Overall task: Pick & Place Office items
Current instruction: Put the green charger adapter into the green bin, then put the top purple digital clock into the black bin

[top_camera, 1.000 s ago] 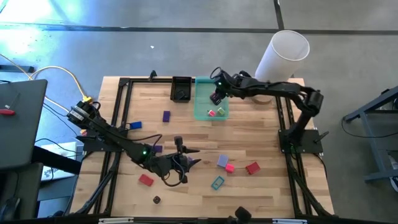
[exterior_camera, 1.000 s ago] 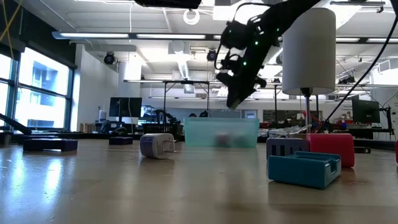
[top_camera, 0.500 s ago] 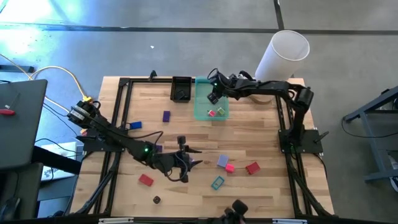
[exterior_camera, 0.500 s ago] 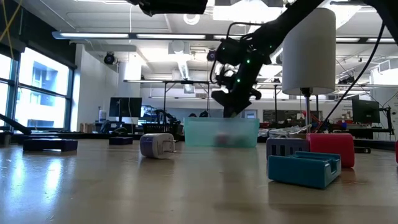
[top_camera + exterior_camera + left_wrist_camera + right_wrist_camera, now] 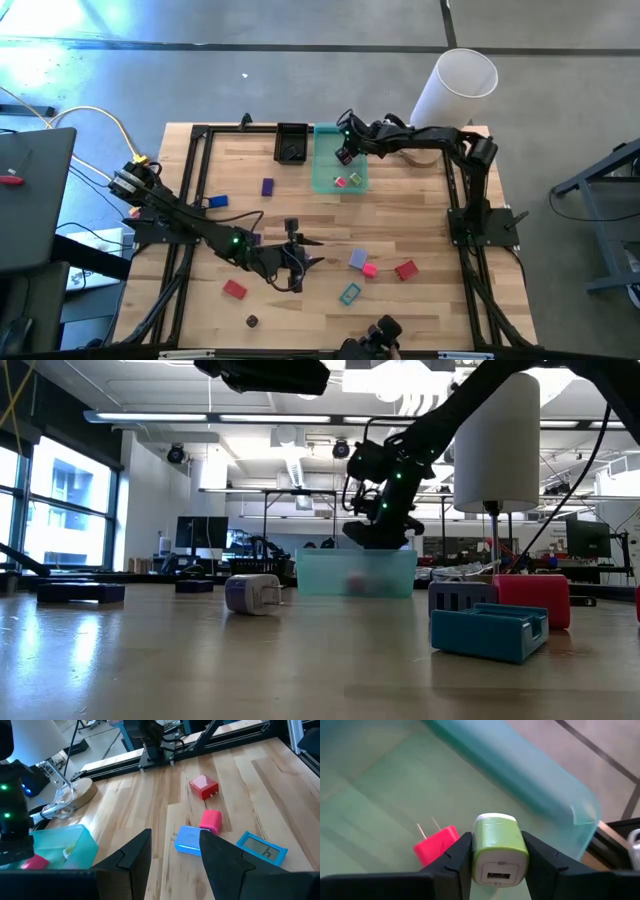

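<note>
Since the earlier frame the right gripper [image 5: 344,152] has dropped lower over the green tray [image 5: 326,180], still pinching a green charger block [image 5: 496,851] between its fingers, presumably to set it beside the pink block [image 5: 438,845] already inside. Only the right wrist view shows that grip. The left gripper [image 5: 293,262], fingers spread and empty, waits lower centre near the blue block [image 5: 189,840].

You see the right pincer [image 5: 378,538] at the teal tray's [image 5: 355,575] rim, a white plug [image 5: 251,594] left, blue [image 5: 489,632] and red [image 5: 533,599] blocks near right on the worktop [image 5: 200,660].
</note>
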### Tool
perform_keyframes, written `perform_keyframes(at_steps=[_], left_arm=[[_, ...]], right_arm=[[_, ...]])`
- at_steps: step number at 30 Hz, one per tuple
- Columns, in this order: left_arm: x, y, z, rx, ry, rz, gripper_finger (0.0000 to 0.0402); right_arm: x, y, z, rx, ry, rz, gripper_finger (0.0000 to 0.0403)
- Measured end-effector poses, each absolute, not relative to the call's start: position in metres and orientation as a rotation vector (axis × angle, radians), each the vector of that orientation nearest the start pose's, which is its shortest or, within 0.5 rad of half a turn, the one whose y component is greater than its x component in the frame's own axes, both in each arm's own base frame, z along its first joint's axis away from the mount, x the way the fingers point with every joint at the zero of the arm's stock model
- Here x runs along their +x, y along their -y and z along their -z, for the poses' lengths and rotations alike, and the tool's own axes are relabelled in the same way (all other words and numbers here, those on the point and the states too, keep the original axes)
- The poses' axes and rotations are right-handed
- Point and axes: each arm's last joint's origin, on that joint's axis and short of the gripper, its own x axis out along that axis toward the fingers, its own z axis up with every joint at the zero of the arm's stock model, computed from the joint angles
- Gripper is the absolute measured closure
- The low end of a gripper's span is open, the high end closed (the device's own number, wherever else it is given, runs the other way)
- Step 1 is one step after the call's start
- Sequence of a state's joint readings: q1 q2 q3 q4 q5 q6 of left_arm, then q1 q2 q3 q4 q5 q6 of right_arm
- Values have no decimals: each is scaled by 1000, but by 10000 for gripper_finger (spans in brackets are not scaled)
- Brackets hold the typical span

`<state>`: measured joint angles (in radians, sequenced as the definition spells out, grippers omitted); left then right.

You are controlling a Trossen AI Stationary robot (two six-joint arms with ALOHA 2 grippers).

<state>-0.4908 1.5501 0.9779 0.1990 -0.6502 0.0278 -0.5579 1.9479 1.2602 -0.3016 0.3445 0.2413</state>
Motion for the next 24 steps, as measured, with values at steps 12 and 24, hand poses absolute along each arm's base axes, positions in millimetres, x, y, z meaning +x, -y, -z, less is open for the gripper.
perform_keyframes(at_steps=[12,24], left_arm=[[306,142,-252,223,-320,-159,243],[306,142,-251,232,-324,-158,243]], right_arm=[[332,218,-159,316,-913,936,225],[333,206,-189,199,-870,909,225]])
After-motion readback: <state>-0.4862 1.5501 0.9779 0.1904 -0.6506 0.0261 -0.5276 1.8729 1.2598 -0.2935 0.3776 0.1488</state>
